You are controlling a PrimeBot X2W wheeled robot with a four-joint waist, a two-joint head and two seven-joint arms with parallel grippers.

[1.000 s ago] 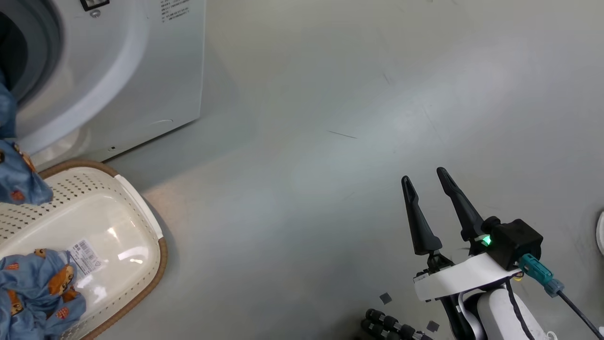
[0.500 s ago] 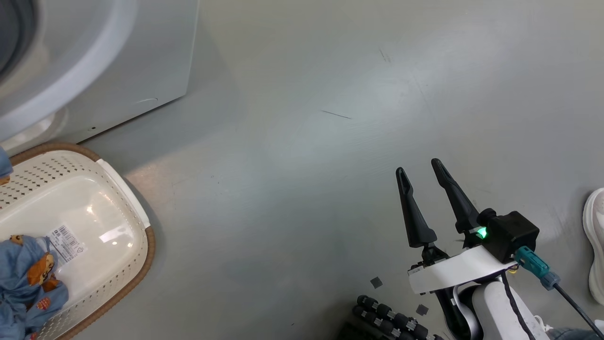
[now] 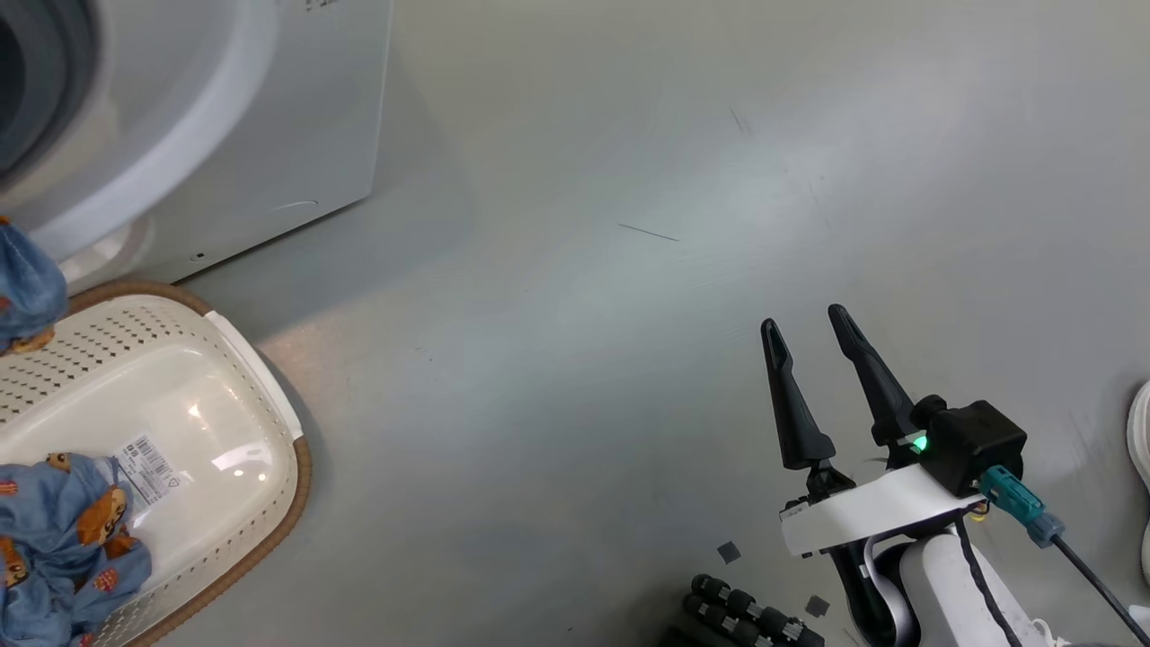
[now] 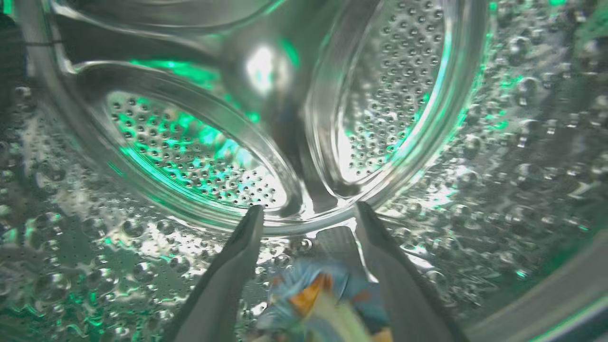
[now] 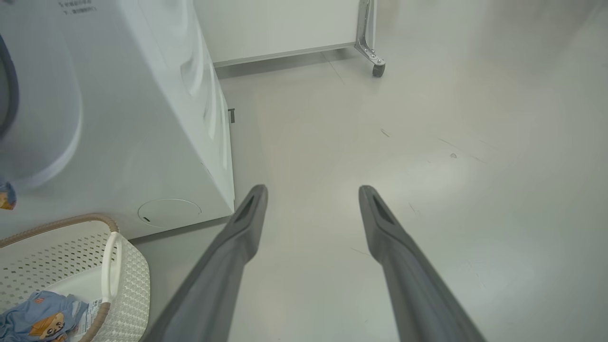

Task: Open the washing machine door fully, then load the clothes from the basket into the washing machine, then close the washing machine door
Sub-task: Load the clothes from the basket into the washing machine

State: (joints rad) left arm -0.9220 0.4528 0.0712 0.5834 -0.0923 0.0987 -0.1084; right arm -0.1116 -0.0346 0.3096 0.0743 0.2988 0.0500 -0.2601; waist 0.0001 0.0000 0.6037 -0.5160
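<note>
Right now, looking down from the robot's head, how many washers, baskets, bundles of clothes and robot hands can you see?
Washer: 1
Basket: 1
Clothes bundles: 2, one in the basket, one hanging below the washer's opening
Hand: 1, the right one
Total: 5

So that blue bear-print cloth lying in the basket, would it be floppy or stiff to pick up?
Probably floppy: the blue cloth lies crumpled in the basket, so it would likely sag and dangle when lifted. It looks thin and small, so probably light. A pinch might catch only one fold.
</note>
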